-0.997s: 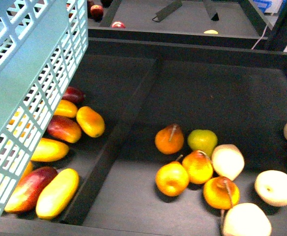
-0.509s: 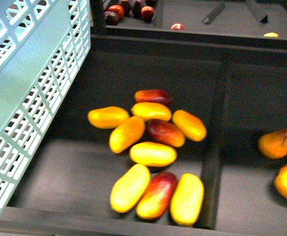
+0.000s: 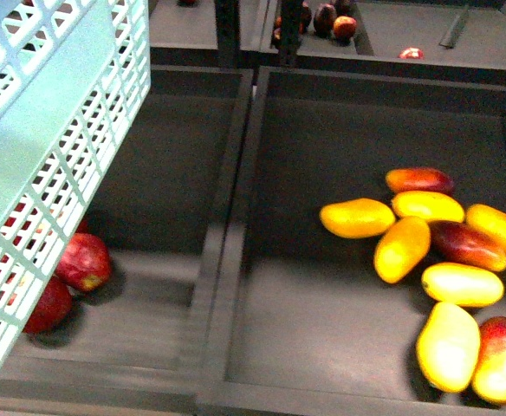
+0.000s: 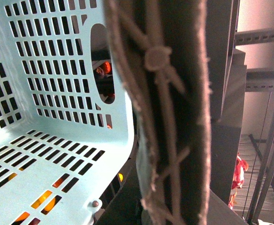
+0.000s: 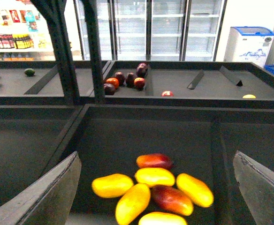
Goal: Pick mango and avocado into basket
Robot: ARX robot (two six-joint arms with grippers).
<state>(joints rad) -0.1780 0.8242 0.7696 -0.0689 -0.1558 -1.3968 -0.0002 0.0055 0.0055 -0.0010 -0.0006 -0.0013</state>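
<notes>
The light teal basket hangs tilted at the upper left of the front view. In the left wrist view its slotted floor shows beside the brown-grey handle. My left gripper is shut on that handle, and its fingers do not show. A plain yellow-orange mango lies at the near-left edge of a pile in the right bin, also in the right wrist view. My right gripper is open above that pile, apart from it. The avocado is a small dark green fruit on the far back shelf.
Red-blushed mangoes lie mixed in the pile. Red apples sit in the left bin, partly behind the basket. A raised divider splits the two bins. Dark and red fruit sits on the back shelf behind a post.
The front view has swung left: the pears have left the picture, the mango pile has slid to the right side, and the apple bin has come in at the left. The basket stays upper left.
</notes>
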